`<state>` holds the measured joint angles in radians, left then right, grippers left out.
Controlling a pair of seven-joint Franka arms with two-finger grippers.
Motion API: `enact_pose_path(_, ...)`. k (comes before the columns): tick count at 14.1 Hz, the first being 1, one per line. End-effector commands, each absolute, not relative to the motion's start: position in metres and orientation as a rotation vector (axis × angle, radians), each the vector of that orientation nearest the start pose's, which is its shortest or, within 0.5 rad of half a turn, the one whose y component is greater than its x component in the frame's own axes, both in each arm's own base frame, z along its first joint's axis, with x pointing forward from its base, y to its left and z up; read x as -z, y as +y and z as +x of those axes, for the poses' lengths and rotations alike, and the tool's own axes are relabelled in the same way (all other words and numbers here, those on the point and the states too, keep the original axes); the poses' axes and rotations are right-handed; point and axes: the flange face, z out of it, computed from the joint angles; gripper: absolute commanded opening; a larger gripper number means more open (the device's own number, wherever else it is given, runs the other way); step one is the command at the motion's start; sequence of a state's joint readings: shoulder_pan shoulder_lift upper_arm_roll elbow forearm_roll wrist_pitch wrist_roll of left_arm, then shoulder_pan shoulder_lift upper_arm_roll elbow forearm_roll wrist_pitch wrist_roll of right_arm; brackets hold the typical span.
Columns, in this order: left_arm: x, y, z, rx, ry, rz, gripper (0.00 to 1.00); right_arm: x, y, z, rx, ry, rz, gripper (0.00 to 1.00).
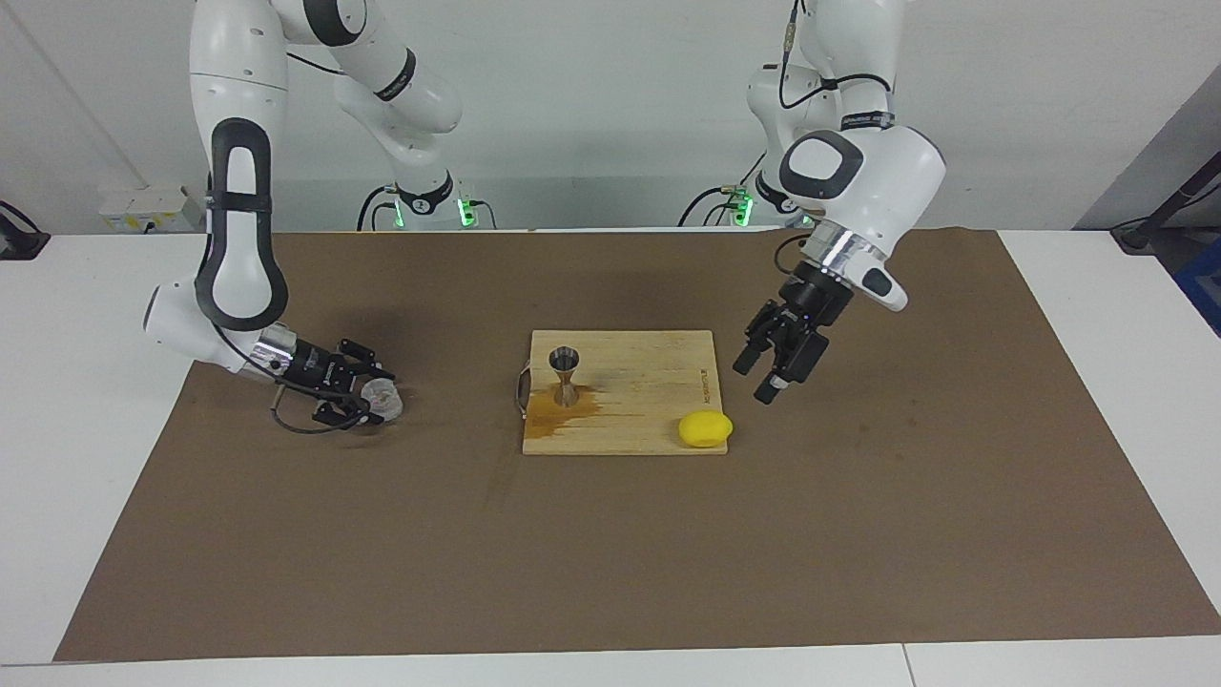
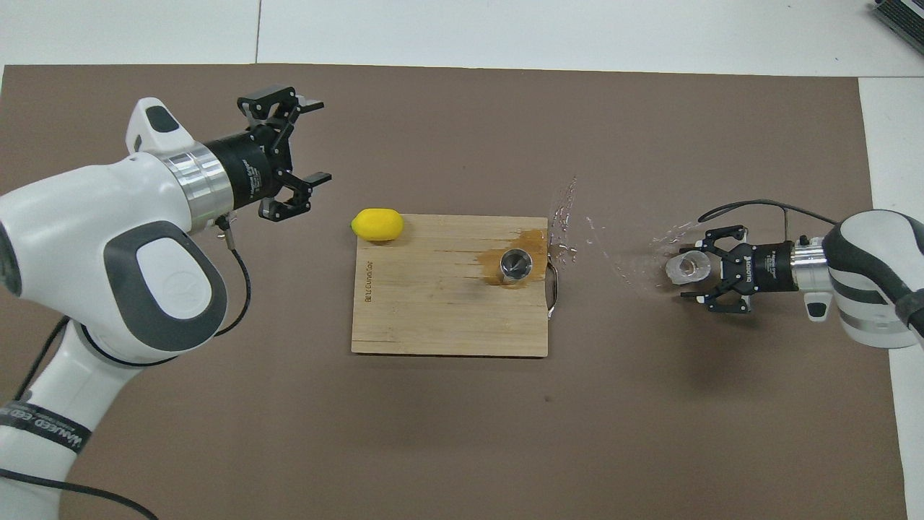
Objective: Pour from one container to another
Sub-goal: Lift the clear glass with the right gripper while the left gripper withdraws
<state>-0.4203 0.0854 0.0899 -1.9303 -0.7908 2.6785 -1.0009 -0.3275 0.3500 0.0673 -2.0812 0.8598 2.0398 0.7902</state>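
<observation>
The clear cup (image 1: 383,401) stands on the brown mat toward the right arm's end of the table; it also shows in the overhead view (image 2: 689,267). My right gripper (image 1: 367,396) (image 2: 699,266) is low at the mat, its open fingers on either side of the cup with small gaps. The steel jigger (image 1: 565,374) (image 2: 517,264) stands upright on the wooden board (image 1: 649,391) (image 2: 433,310), in a wet brown stain. My left gripper (image 1: 755,382) (image 2: 323,141) is open and empty, in the air over the mat beside the board's lemon corner.
A yellow lemon (image 1: 705,428) (image 2: 377,224) lies at the board's corner farther from the robots, toward the left arm's end. Spilled drops (image 2: 570,231) wet the mat between the board and the cup. The board has a metal handle (image 2: 552,289) at its edge toward the right arm.
</observation>
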Motion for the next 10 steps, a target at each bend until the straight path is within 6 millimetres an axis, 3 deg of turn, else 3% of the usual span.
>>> enact_pose_path(1,-0.551,-0.152,0.61,-0.379,1.281,1.971,1.0,-0.25,-0.102,0.541,-0.667,1.773,-1.696,0.42)
enact_pose_path(2,-0.56,-0.138,0.612,-0.441,1.259,2.025,1.0,-0.25,-0.101,0.54,-0.674,1.77,-1.696,0.17)
enact_pose_path(3,-0.582,-0.124,0.61,-0.491,1.228,2.073,1.0,-0.251,-0.101,0.541,-0.677,1.767,-1.695,0.01)
enact_pose_path(5,-0.599,-0.11,0.599,-0.489,1.181,2.276,1.0,-0.256,-0.102,0.544,-0.679,1.762,-1.692,0.0)
enact_pose_path(7,-0.614,-0.112,0.591,-0.543,1.049,2.568,1.0,-0.269,-0.101,0.545,-0.655,1.753,-1.697,0.0)
enact_pose_path(9,-0.615,-0.109,0.581,-0.462,0.845,2.784,1.0,-0.291,-0.079,0.552,-0.634,1.753,-1.716,0.0)
enact_pose_path(10,-0.618,-0.104,0.569,-0.397,0.641,2.899,1.0,-0.299,-0.074,0.552,-0.633,1.766,-1.707,0.0)
